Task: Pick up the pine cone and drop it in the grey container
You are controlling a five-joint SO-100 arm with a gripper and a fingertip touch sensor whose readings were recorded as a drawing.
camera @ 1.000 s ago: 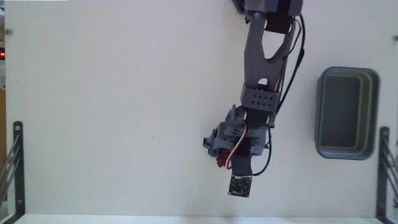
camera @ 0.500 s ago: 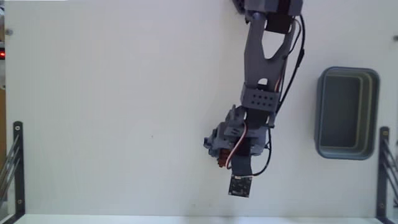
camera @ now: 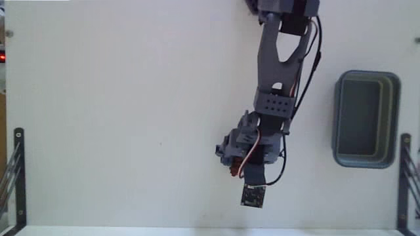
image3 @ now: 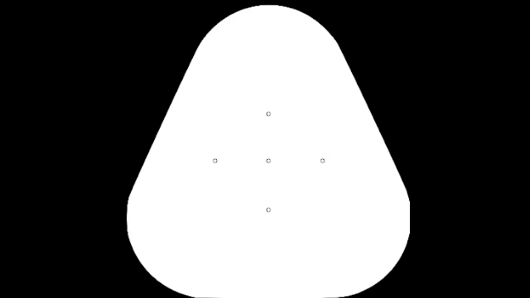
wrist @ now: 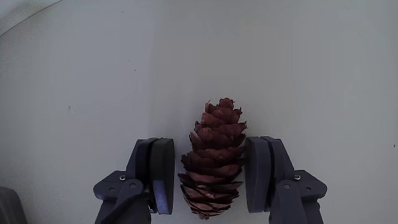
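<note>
In the wrist view the reddish-brown pine cone lies on the white table, its tip pointing away from the camera. My gripper is open and straddles it. The right finger touches the scales, while the left finger stands a sliver away. In the fixed view the gripper points down at the table near the bottom centre, and the arm covers part of the cone. The blue-grey container sits well apart at the right edge, with nothing visible inside.
Black metal brackets stand at the lower left and lower right table corners. The arm reaches in from the top. The table's front edge runs just below the gripper.
</note>
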